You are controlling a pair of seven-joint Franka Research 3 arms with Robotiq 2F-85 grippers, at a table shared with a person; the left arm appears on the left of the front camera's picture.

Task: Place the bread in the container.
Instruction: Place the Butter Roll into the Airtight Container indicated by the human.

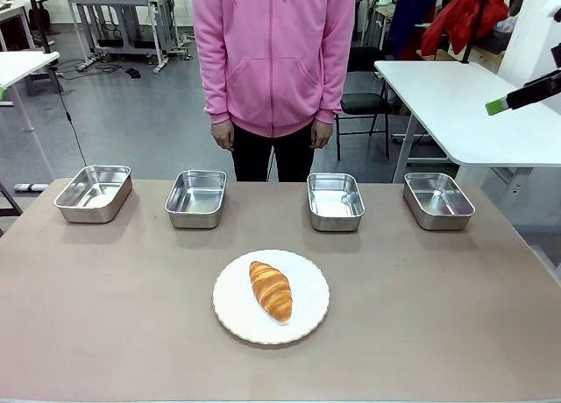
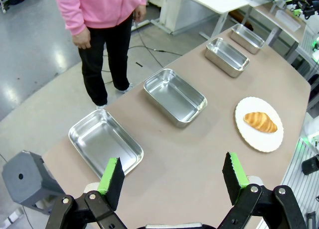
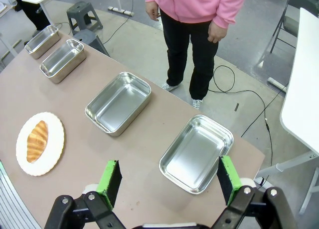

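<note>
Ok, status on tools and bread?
Left tool open, empty. Right tool open, empty. Bread on plate, untouched. Four trays empty, nothing blocking.

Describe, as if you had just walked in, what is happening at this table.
Nothing is being handled yet. A golden-brown croissant lies on a round white plate on the brown table, nearer the robot's side. Four shallow rectangular stainless-steel trays stand empty in a row at the far side. The left gripper and the right gripper, black with green pads, are open, hold nothing and hang well above the table. A person in a pink hoodie stands behind the trays, arms down.
</note>
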